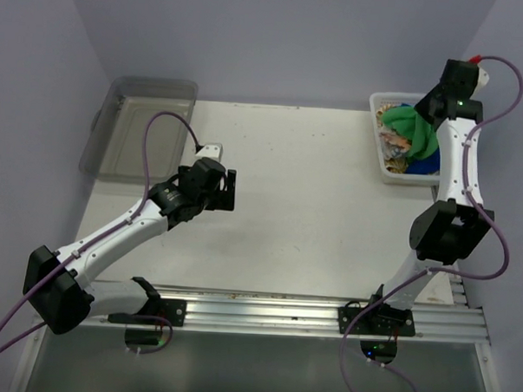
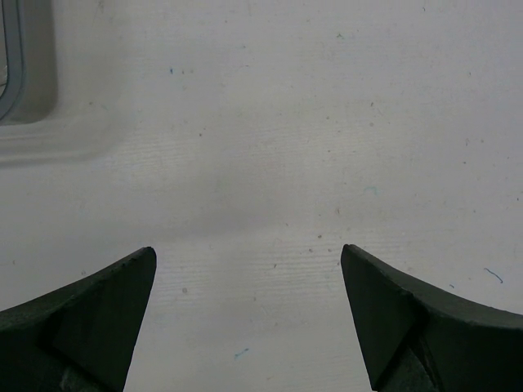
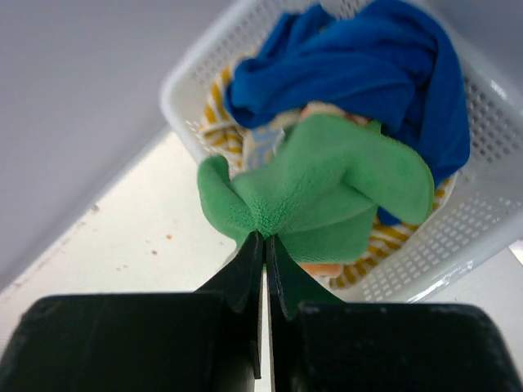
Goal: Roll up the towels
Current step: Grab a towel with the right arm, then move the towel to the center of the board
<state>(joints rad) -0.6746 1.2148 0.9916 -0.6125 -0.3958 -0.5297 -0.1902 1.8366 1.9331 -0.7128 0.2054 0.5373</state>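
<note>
- Right gripper [image 3: 264, 241]: jaws pinched tight on a fold of the green towel [image 3: 327, 192], which is bunched over the white basket [image 3: 482, 220].
- Blue towel [image 3: 376, 65] and yellow-striped towel [image 3: 214, 122] lie in the basket beneath, at the far right corner of the table [image 2: 270, 122].
- Left gripper [image 2: 247, 251]: spread wide, holding nothing, hovering over bare tabletop.
- Step, as judged: fetching a first towel; no rolling begun.
- Next move calls for lifting the green one free without dragging the blue along, then laying it flat mid-table.

Two arms [image 1: 112, 233] of white links, black joints, purple cables [image 1: 169, 115], matte black jaws.
</note>
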